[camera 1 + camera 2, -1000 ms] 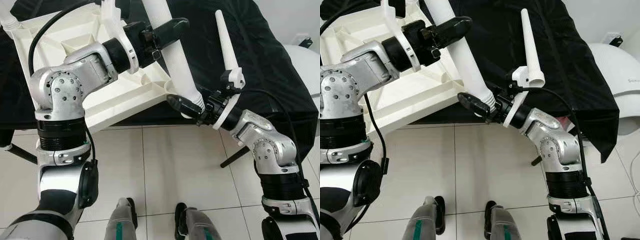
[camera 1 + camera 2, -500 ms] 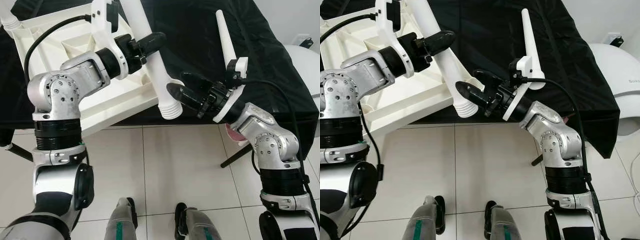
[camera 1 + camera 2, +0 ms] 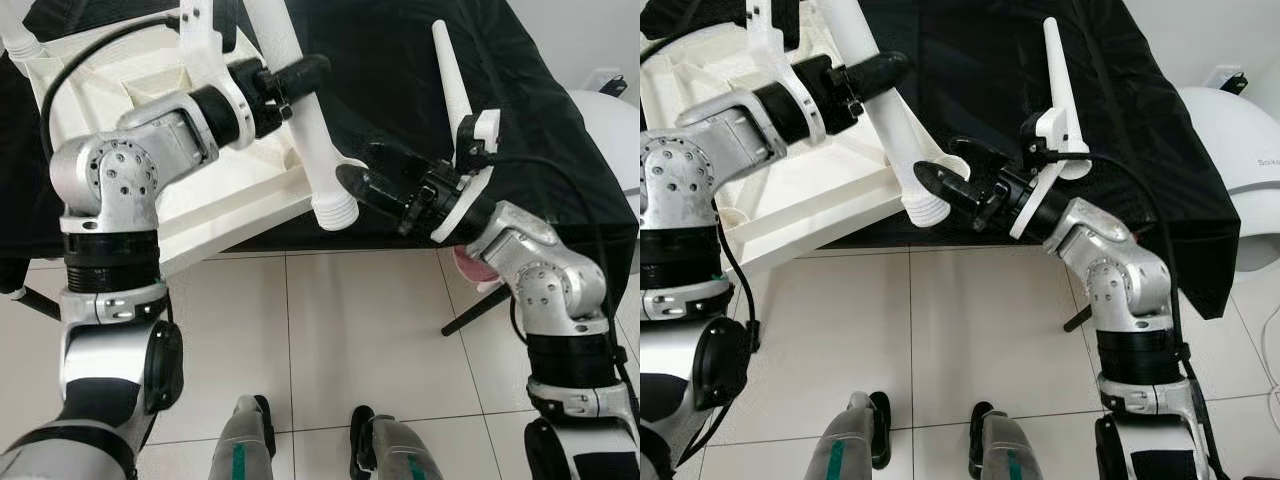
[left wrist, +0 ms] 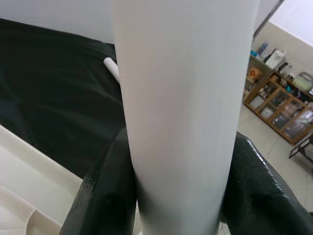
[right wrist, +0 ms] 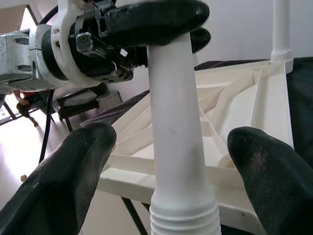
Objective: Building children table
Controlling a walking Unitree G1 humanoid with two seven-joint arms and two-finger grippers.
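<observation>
Floor tiles fill the lower frame. Mid-frame, the right gripper sits with fingers spread beside the threaded end of a white table leg. Higher, upper left, the left gripper clamps that leg over the upturned white tabletop, which lies on black cloth.

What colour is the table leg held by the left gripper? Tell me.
White, clearest in the left wrist view: table leg, left gripper.
</observation>
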